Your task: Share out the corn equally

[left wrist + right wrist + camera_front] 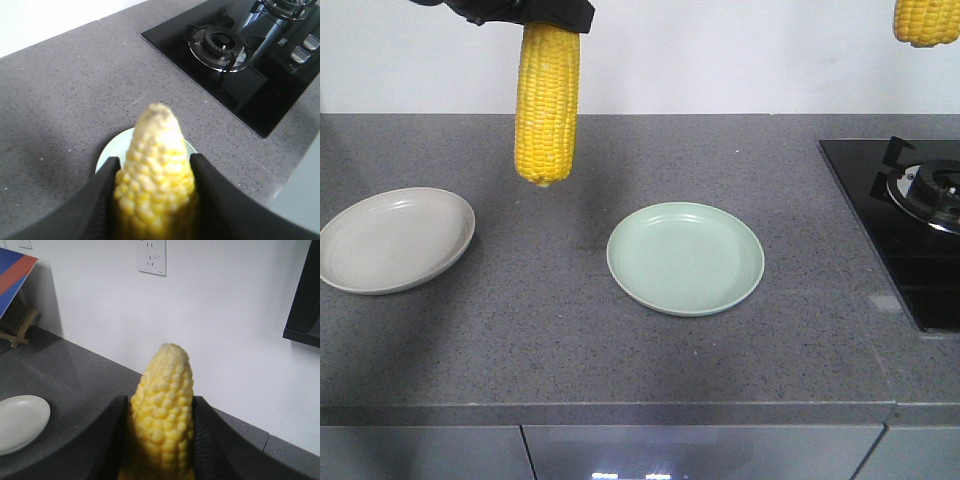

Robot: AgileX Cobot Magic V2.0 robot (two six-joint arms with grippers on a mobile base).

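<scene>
Grey speckled stone desk [620, 360] carries a pale green plate [685, 257] and a beige plate [392, 238], both unfilled. One yellow cob [547, 105] is gripped by the left fingers [112, 175], another yellow cob [163, 410] by the right fingers [117, 415], seemingly one per plate.

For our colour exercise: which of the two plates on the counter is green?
The green plate lies mid-counter, nearer the stove. The other plate, at the left edge, is pale grey-beige.

Right corn [927, 22] cropped at top edge
</scene>
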